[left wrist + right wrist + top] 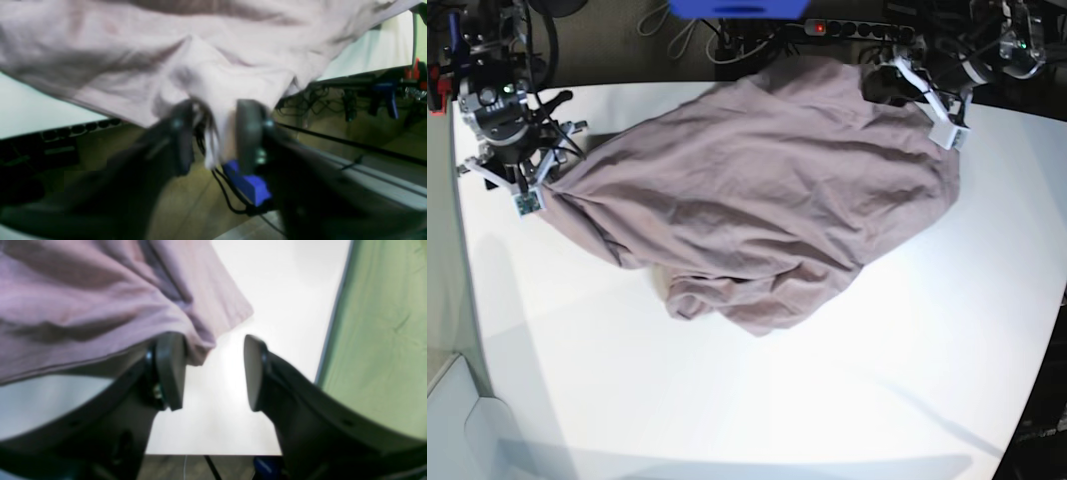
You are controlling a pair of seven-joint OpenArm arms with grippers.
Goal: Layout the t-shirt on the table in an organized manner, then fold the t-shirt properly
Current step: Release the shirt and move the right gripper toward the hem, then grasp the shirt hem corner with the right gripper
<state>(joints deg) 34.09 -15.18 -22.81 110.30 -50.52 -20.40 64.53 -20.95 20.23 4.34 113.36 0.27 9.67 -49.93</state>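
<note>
— Left gripper (pixel 213 133): jaws parted, a bunched tail of the t-shirt (pixel 186 60) hanging in the gap. Touching the right-hand pad, clear of the other. Clamped? No (jaws opening).

— Right gripper (pixel 213 373): jaws wide apart, white tabletop showing between them. Cloth draped over the outside of one finger (pixel 170 370), a folded edge just beside its tip, nothing across the gap.

— Whereabouts of the shirt?

— Spread over the far half of the table (pixel 757 400), mauve, creased, stretched between the two arms. One end up at the far edge beside the left gripper (pixel 927 95), the other end drawn to a point at the right gripper (pixel 532 175) near the side edge. Near side rumpled, with a rolled lump just off the middle of the tabletop. Collar not made out in any view.

— Lying flat?

— Partly. Slack folds across the middle, lifted a little at both ends. Seen from the left wrist: overhanging the table edge, above dark cables (pixel 227 193) and a blue block (pixel 250 186).

— Beyond the table?

— Green sheet (pixel 383 340) just past the edge in the right wrist view. Black power strip (pixel 857 30) with a red light behind the far edge, close to the left arm
</note>
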